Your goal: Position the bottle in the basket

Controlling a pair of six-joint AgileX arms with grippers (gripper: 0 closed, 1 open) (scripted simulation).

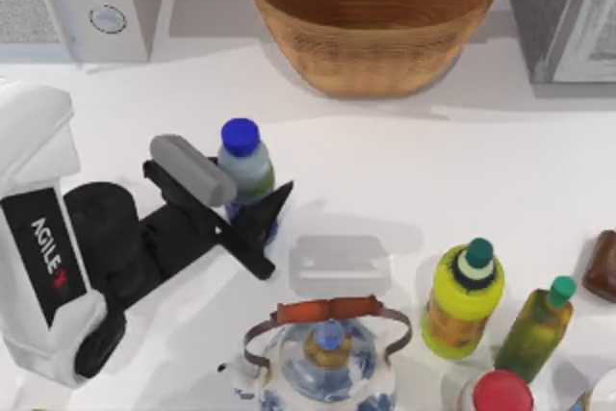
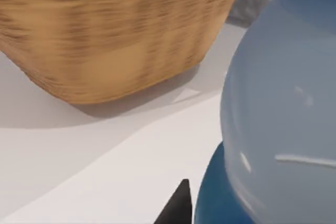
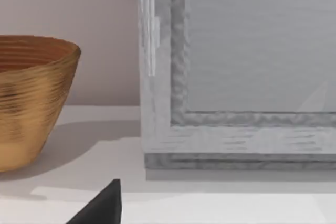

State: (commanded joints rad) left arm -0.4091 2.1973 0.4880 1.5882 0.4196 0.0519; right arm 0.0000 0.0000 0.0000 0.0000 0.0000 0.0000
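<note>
The left tool (image 1: 252,207) is closed around the blue-capped bottle (image 1: 245,168) standing at nine o'clock of centre on the tabletop (image 1: 433,180), so grasping looks done; next, lift toward the wicker basket (image 1: 373,21) at twelve.

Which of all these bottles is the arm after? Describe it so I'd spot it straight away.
Start at the big wicker basket at the table's back edge, then come forward and left to the left gripper. The bottle stands upright between its fingers. It alone has a bright blue cap and a pale grey-blue upper body; the yellow-green bottle and olive bottle at front right wear green caps.
</note>
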